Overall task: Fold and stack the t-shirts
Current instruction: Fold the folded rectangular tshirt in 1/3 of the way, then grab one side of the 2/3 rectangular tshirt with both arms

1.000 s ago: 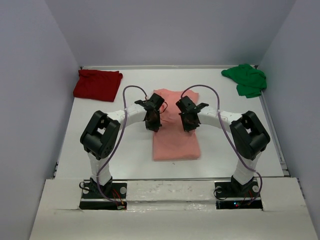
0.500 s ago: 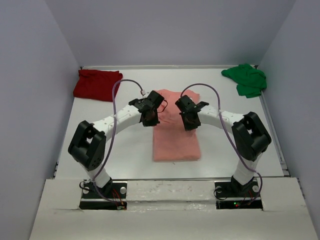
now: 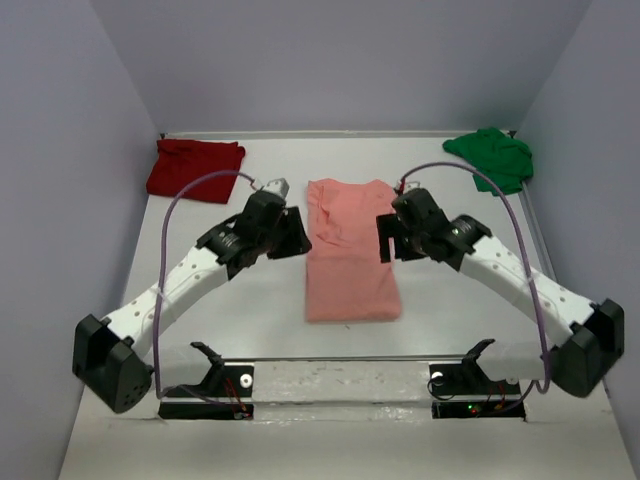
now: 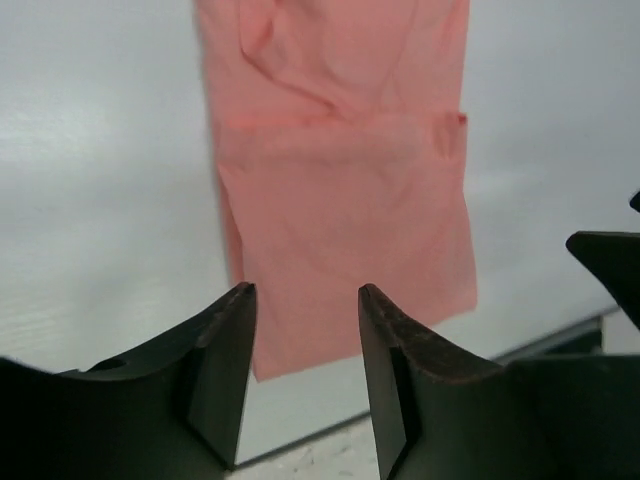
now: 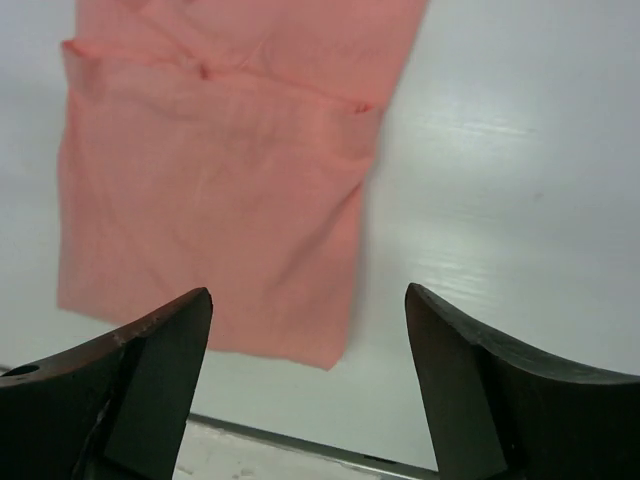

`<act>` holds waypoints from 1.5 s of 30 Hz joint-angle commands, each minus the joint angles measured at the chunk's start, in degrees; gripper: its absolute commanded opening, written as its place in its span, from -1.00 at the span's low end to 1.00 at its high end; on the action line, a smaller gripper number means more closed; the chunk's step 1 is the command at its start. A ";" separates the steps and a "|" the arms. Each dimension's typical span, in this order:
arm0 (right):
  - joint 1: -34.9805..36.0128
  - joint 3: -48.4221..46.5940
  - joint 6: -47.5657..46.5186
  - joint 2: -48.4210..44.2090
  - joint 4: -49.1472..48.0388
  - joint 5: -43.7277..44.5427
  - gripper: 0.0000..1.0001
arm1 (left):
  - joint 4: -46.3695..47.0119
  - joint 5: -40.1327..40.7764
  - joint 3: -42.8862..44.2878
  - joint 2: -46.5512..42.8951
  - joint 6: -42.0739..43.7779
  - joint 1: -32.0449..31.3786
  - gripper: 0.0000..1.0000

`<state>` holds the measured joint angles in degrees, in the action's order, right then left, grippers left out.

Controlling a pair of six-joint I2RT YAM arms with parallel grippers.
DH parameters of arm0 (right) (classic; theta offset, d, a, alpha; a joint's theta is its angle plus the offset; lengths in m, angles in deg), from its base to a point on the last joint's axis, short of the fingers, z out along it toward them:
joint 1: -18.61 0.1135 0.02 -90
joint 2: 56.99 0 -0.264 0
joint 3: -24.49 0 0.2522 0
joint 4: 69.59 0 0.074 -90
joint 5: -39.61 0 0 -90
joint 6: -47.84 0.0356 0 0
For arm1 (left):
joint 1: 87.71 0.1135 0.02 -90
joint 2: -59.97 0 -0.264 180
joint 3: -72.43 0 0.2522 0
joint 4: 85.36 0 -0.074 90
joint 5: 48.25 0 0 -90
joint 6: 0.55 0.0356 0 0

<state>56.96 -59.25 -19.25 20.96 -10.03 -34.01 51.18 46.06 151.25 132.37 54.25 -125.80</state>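
Observation:
A salmon-pink t-shirt lies flat in the middle of the table as a long folded strip. It also fills the left wrist view and the right wrist view. My left gripper hovers at the strip's left edge, open with nothing between its fingers. On the strip's right side my right gripper stands wide open and empty. The dark red t-shirt is folded at the back left. In the back right corner sits the bright green t-shirt, crumpled.
Grey walls close in the white table on three sides. A raised white ledge runs along the near edge by the arm bases. Both arms are raised, elbows outward.
Both grippers were shut over the pink shirt's upper part; now they are open and have drawn apart to its sides. Both arms have swung outward and up. The shirt's upper part now lies flat.

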 commanded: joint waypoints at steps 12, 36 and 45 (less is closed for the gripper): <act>0.59 37.89 19.44 -32.69 -12.14 -29.57 0.28 | 26.62 -37.28 -36.05 -15.09 -8.22 6.18 0.33; 0.59 44.66 26.21 -31.99 -13.72 -22.01 0.75 | 26.70 -32.09 -42.11 -6.05 -8.22 6.27 0.47; 0.59 45.45 29.03 -26.54 -21.19 -20.96 0.75 | 34.17 -35.25 -45.54 -3.32 -9.97 6.27 0.46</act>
<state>57.07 -14.14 8.53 -8.54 -24.89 -56.78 81.80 12.47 107.56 128.09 44.87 -119.68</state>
